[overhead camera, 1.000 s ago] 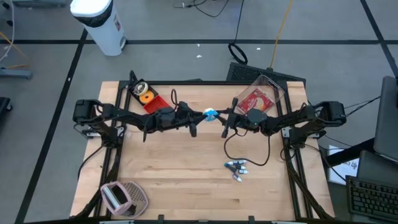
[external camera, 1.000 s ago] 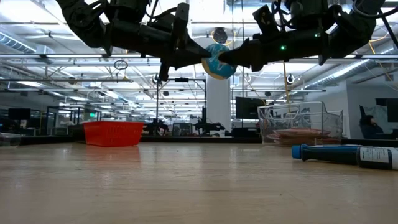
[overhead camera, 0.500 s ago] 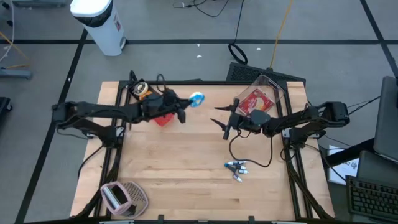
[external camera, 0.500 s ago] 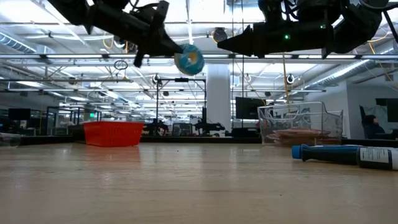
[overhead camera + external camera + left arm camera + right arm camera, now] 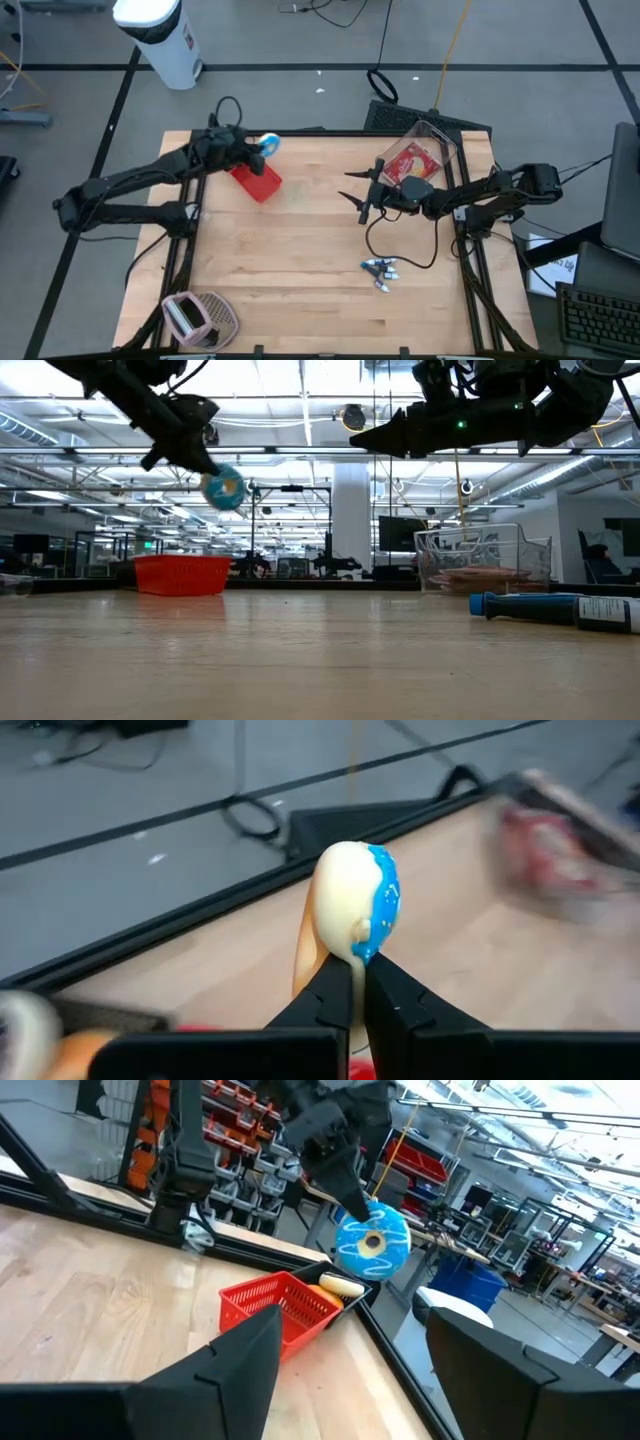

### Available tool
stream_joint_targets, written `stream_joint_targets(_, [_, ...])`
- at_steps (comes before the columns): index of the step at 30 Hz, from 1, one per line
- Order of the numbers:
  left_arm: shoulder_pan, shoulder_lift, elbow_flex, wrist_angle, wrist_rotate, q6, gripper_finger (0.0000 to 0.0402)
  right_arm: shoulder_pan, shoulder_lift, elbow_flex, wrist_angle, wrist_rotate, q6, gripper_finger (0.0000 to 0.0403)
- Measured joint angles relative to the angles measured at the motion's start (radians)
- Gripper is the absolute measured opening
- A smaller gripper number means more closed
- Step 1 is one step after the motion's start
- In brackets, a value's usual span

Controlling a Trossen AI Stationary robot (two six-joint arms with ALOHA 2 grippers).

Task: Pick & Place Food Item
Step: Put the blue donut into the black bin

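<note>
A donut with blue icing (image 5: 267, 143) hangs in the air at the table's far left, with my left gripper (image 5: 255, 150) shut on it. The low view shows the donut (image 5: 222, 490) well above the red basket (image 5: 182, 573). The basket (image 5: 257, 181) stands on the table just near of the donut. My right gripper (image 5: 362, 195) is open with nothing in it, raised over the table's right half and pointing toward the left. Its wrist view shows the donut (image 5: 372, 1243) face on, above the basket (image 5: 285, 1308). My left gripper pinches the donut's rim (image 5: 352, 948) between its two fingers, one on the iced face and one on the plain face. The fingers slant down from the table's left. The donut stands on edge at their ends, lifted clear of everything.
A clear plastic box with a red packet (image 5: 420, 158) stands at the far right. A blue pen-like thing (image 5: 380, 268) lies near the right arm's cable. A pink object (image 5: 200, 317) sits at the near left corner. A yellowish item (image 5: 340, 1285) lies in the black tray beside the basket.
My right gripper has opened and let go of the donut, keeping its place. My left gripper has carried the donut from the table's middle toward the far left corner and slightly up, tipping its fingers downward; the donut now hangs by the red basket.
</note>
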Motion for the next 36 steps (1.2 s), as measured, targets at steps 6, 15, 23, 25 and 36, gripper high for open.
stream_joint_targets(6, [0.163,-0.009,-0.039,-0.024,0.064,0.015,0.0008,0.0,0.0,0.0,0.0,0.001,0.0,0.0237])
stream_joint_targets(15, [0.401,-0.008,-0.161,0.025,0.207,0.003,0.0007,0.0,0.0,0.0,-0.003,0.001,0.0,0.0232])
stream_joint_targets(23, [0.496,-0.008,-0.202,0.019,0.198,0.002,0.001,0.0,0.0,0.0,-0.004,0.001,-0.021,0.0229])
stream_joint_targets(25, [0.507,-0.008,-0.209,0.018,0.218,0.002,0.0006,0.0,0.0,0.0,-0.004,0.001,-0.021,0.0227])
stream_joint_targets(36, [0.539,-0.008,-0.259,0.024,0.279,-0.012,0.0005,0.0,0.0,0.0,-0.004,0.001,-0.021,0.0226])
